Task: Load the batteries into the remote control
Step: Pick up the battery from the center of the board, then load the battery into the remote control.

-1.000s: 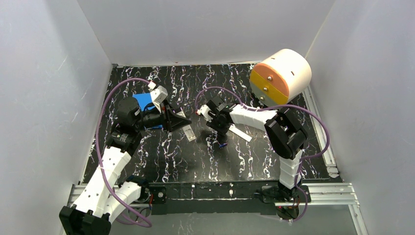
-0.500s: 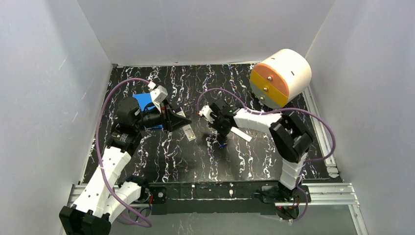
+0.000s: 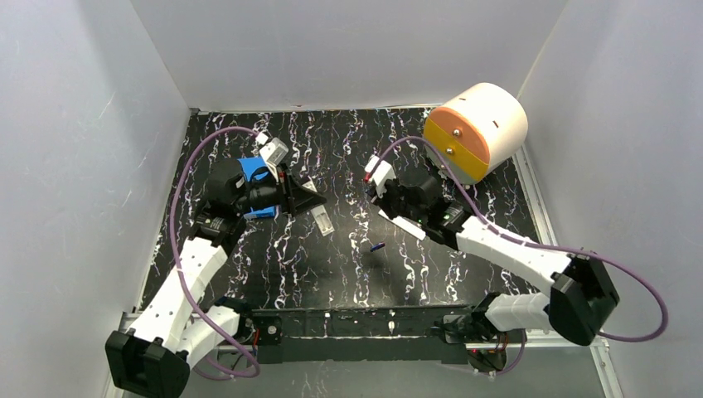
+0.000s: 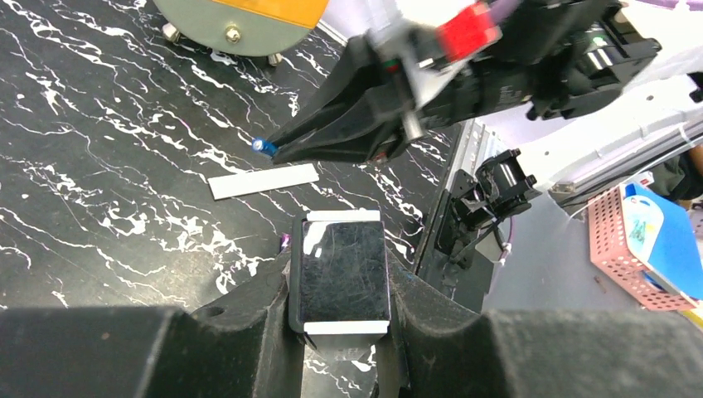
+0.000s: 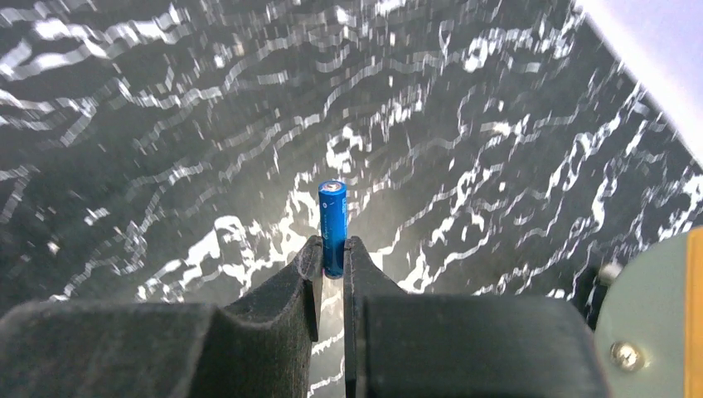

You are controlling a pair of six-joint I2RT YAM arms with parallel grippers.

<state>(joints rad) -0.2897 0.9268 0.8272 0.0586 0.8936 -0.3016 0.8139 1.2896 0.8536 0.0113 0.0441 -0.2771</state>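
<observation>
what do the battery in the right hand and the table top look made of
Battery: likely metal cell in glossy blue wrap, with a bare silvery cap showing. Table top: black with white marble-like veins, slightly shiny; laminate or printed mat, cannot tell which.

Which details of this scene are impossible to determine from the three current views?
- Remote control: no view shows its battery recess, and in the top view the left hand partly covers it.
- Top view: the loose battery is too small to tell its ends apart.
- Right wrist view: the held battery has its lower end hidden between the right fingers.
</observation>
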